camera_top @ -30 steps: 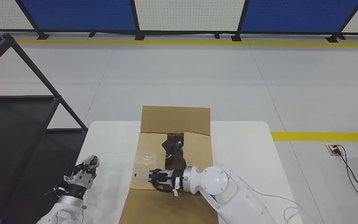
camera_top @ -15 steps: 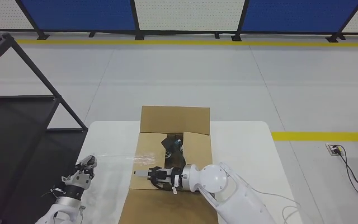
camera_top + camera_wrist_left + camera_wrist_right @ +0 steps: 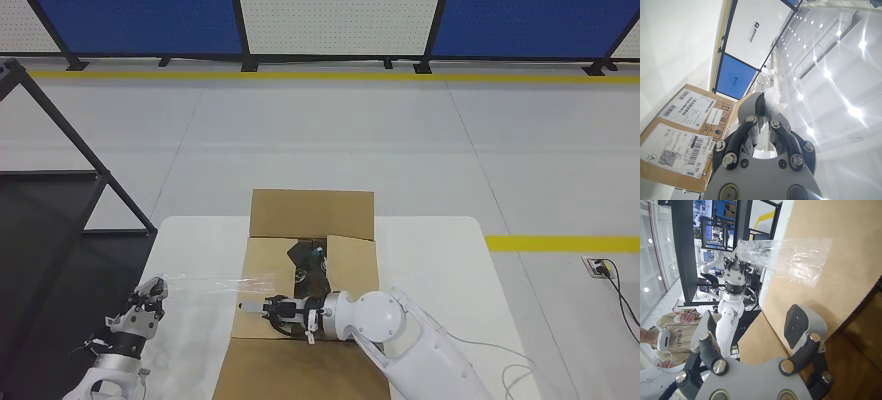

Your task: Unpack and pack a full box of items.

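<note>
An open cardboard box stands mid-table with its flaps spread, and dark items lie inside. A clear plastic bag stretches from the box's left flap out over the table. My left gripper is shut on the bag's far end near the table's left edge; its own view shows the crumpled plastic bag pinched in that gripper. My right gripper is open over the left flap, with nothing between its fingers. From there the bag hangs ahead against the flap.
A black metal rack stands just left of the white table. The box's labelled side faces the left arm. Bare tabletop lies to the right of the box.
My left gripper has drawn a little further left, away from the box, pulling the plastic bag off the flap and stretching it over the table. The right gripper has barely shifted.
</note>
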